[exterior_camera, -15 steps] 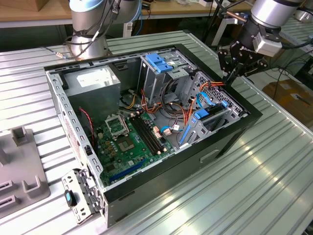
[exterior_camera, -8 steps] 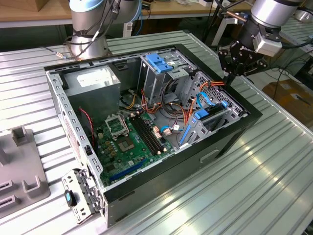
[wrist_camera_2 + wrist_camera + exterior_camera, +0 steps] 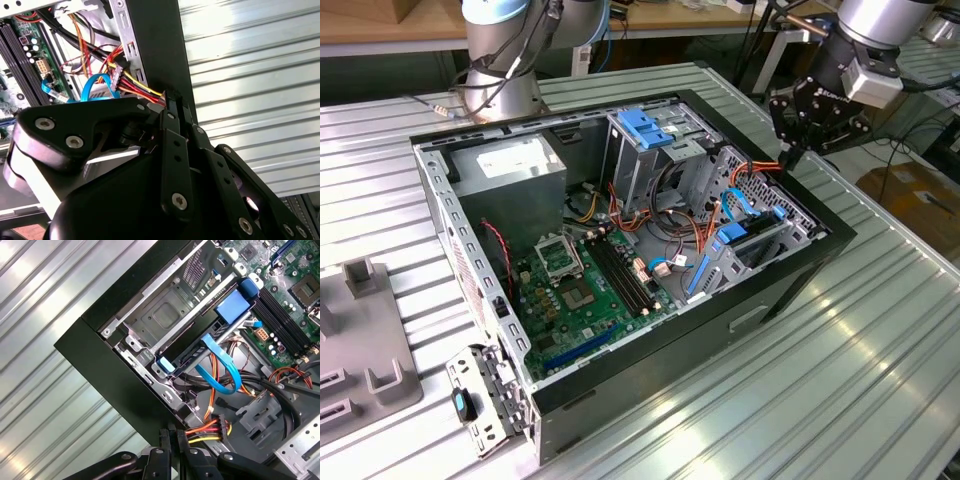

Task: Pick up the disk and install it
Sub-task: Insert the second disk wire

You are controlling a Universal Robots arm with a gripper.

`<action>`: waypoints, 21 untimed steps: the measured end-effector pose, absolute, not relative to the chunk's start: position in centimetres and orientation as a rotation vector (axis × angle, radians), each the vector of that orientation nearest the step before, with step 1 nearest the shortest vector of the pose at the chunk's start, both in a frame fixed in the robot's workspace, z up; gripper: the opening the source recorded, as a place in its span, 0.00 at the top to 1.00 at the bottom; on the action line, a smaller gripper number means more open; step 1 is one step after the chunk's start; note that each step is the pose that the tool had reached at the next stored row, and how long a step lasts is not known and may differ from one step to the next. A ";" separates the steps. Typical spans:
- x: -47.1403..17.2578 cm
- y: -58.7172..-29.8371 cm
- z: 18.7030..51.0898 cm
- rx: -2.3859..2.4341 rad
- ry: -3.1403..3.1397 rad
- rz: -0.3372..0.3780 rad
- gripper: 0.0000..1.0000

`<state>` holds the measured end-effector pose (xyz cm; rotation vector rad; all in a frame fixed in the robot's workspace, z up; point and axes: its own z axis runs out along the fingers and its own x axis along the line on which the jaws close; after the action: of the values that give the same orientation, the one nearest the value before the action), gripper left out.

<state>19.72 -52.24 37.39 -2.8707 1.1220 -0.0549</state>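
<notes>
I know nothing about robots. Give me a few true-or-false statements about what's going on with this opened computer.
1. The computer case lies open, with its green motherboard on show. True.
2. The gripper hangs over the middle of the motherboard. False: it is at the case's edge, on the exterior view's right.
3. The gripper holds the disk in the air. False: the blue-framed disk sits in a metal bay inside the case.
4. A bundle of red, yellow and black wires runs right by the gripper. True.
5. The case rests on a wooden table. False: the table is ribbed metal.
</notes>
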 end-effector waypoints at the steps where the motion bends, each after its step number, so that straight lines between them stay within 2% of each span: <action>1: 19.7 -52.2 37.4 -2.871 1.122 -0.055 0.84; 21: 17.1 -52.3 37.4 -2.867 1.133 -0.057 0.84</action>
<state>17.12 -52.26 37.40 -2.8667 1.1331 -0.0568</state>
